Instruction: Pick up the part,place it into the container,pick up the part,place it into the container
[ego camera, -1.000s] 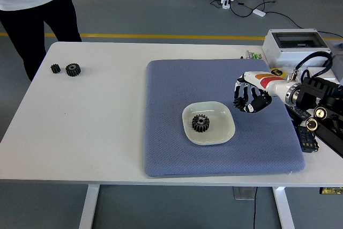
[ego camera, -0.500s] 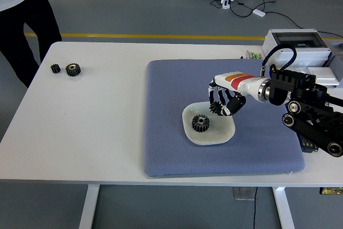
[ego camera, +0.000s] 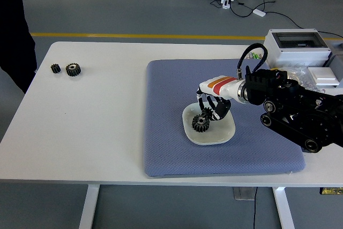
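Robot hand (ego camera: 210, 108) over dish (ego camera: 225, 132), fingers curled around a small gear just above the gear (ego camera: 201, 123) lying in dish; risks dropping onto that gear, bouncing out onto mat (ego camera: 171, 89).

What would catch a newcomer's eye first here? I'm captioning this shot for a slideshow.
First, the right hand reaching over the white dish on the blue mat, fingers curled around a small gear just above the gear already lying in the dish. Next, two more gears sit far off at the table's left rear.
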Robot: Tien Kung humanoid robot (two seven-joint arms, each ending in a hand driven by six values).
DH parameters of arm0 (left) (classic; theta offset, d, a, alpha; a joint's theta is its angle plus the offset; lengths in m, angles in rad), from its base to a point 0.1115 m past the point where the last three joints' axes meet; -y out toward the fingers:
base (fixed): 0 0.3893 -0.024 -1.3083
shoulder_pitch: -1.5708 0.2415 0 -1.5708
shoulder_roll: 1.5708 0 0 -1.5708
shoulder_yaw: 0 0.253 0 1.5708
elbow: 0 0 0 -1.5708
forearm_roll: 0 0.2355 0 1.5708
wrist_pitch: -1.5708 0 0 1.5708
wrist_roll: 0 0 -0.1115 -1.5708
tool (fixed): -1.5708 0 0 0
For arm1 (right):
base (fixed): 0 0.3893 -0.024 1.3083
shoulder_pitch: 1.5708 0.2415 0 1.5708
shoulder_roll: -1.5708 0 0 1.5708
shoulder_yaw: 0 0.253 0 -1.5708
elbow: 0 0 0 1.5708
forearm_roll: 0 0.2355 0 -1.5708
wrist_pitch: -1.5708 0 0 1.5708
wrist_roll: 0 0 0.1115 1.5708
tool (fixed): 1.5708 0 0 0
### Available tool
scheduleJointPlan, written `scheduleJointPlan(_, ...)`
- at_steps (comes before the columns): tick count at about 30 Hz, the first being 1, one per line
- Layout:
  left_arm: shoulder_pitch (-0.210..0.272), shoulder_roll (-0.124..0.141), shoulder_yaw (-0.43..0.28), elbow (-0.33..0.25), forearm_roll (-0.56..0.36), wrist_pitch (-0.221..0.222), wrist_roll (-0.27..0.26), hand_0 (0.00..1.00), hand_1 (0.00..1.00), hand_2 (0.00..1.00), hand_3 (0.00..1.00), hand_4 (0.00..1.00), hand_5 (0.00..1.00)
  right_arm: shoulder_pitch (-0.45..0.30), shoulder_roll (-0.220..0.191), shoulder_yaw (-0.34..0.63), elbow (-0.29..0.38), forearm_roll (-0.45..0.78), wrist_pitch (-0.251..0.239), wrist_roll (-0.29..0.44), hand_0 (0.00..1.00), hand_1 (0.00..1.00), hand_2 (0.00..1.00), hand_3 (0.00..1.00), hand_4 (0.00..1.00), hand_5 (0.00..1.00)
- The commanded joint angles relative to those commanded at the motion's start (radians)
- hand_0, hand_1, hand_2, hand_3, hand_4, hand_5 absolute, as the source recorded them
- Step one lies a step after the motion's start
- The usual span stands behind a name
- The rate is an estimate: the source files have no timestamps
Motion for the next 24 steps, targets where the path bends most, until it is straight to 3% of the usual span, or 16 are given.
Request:
scheduleJointPlan(16,-0.002,0.000,-0.006,0.000,0.008,0.001,0.001,0.690,0.675,0.682,0.569,0.675,0.608,0.011,0.038,-0.022,0.000,-0.018,0.034,-0.023,0.116,0.285,0.399,0.418,0.776,0.114)
scheduleJointPlan(17,-0.002,0.000,-0.007,0.000,0.009,0.001,0.002,0.690,0.675,0.682,0.569,0.676,0.609,0.012,0.042,-0.024,-0.007,-0.019,0.035,-0.023,0.116,0.308,0.434,0.455,0.633,0.180)
scheduleJointPlan(22,-0.004,0.000,-0.007,0.000,0.008,0.002,0.001,0.690,0.675,0.682,0.569,0.676,0.609,0.013,0.051,-0.028,-0.029,-0.018,0.032,-0.018,0.116,0.308,0.434,0.455,0.633,0.180)
scheduleJointPlan(23,-0.004,0.000,-0.007,0.000,0.008,0.003,0.001,0.693,0.675,0.681,0.569,0.676,0.608,0.013,0.053,-0.028,-0.034,-0.019,0.032,-0.016,0.121,0.338,0.477,0.480,0.522,0.245)
scheduleJointPlan(24,-0.004,0.000,-0.007,0.000,0.008,0.003,0.001,0.693,0.675,0.681,0.569,0.676,0.608,0.013,0.055,-0.029,-0.037,-0.020,0.031,-0.014,0.121,0.338,0.477,0.480,0.522,0.245)
